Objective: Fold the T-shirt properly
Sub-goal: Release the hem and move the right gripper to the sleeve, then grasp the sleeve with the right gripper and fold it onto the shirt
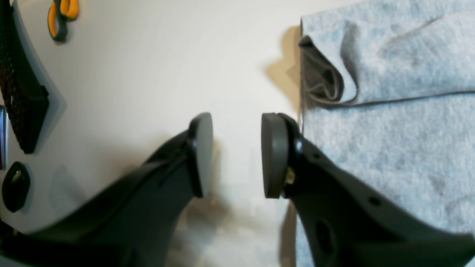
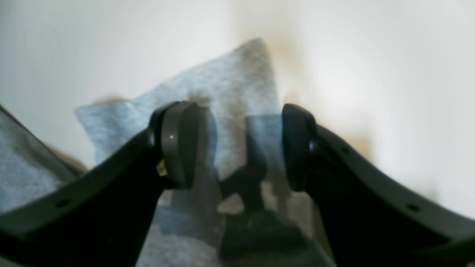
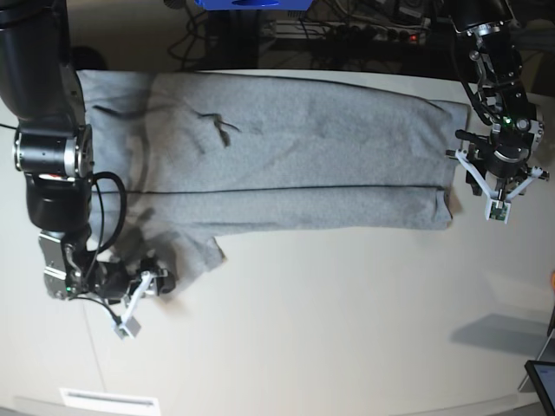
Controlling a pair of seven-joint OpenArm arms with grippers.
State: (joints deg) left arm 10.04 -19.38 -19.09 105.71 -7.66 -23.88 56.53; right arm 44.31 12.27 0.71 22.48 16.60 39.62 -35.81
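Lower left in the base view, the right end effector straddles the T-shirt sleeve, jaws apart; closing could miss a layer. Far right, the left end effector, open over bare counter, might close beside the hem.

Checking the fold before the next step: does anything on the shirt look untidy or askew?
Yes. On the T-shirt, one sleeve sticks out from the folded band near the right gripper, and the folded corner by the left gripper gapes open.
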